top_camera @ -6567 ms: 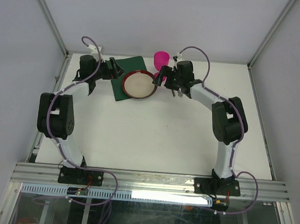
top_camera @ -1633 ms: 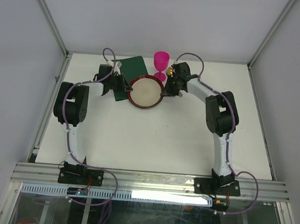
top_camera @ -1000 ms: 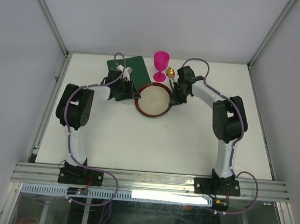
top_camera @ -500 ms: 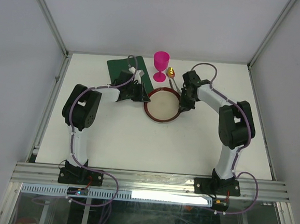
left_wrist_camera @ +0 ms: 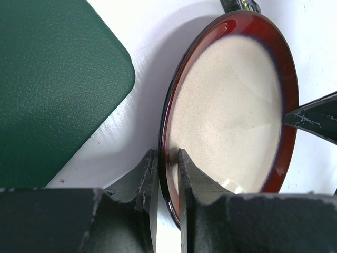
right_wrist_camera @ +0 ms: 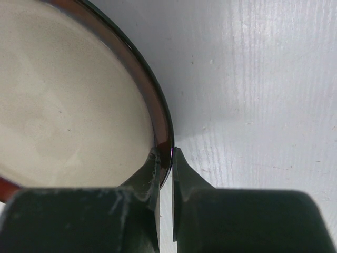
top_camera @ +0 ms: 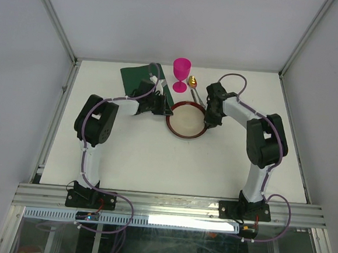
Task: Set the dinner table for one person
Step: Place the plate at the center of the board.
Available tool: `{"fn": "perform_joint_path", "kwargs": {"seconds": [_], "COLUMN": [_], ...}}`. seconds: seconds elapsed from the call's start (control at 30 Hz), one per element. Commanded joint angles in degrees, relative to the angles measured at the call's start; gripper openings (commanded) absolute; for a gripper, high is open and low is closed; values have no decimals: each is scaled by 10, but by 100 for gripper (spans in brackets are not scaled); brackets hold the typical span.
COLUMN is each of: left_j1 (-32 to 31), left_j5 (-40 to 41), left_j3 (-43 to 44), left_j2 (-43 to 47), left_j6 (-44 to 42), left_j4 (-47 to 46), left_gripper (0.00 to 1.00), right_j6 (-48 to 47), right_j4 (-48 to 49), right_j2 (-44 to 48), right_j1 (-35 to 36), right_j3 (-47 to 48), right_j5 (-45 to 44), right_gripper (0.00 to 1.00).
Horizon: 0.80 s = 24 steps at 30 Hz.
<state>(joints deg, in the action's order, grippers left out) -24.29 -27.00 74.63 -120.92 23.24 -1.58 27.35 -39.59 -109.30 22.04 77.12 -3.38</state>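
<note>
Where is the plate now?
Top view, far centre: plate gripped by left end effector and right end effector, right of the green placemat, near the pink goblet.

The left arm (top_camera: 94,126) and right arm (top_camera: 263,143) have white links, bulky black joints and looping purple cables (top_camera: 231,75). Black base plates (top_camera: 90,199) stand at the near edge of the dinner table (top_camera: 172,162).

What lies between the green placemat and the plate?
Only bare white dinner table, shadowed, runs between the placemat and the plate; the left wrist view shows it.
</note>
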Motion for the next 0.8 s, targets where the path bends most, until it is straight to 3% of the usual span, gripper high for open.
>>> {"fn": "perform_joint_path", "kwargs": {"seconds": [0.0, 0.03, 0.17, 0.23, 0.77], "left_j1": [-25, -23, -22, -23, -23], "left_j5": [-29, -31, -36, -36, -61], "left_j3": [-15, -15, -9, -7, -17], "left_j2": [2, 3, 1, 1, -11], "left_j6": [-28, -29, -29, -27, -1], "left_j4": [-9, -9, -9, -9, -37], "left_gripper": [0, 0, 0, 0, 0], "right_j6": [-5, -8, -19, -22, -50], "right_j4": [69, 61, 46, 41, -35], "right_j2": [8, 9, 16, 19, 33], "right_j1": [23, 23, 22, 22, 11], "right_j3": [27, 33, 43, 44, 84], "right_j5": [-2, -7, -14, -18, -85], "right_gripper": [0, 1, 49, 61, 66]}}
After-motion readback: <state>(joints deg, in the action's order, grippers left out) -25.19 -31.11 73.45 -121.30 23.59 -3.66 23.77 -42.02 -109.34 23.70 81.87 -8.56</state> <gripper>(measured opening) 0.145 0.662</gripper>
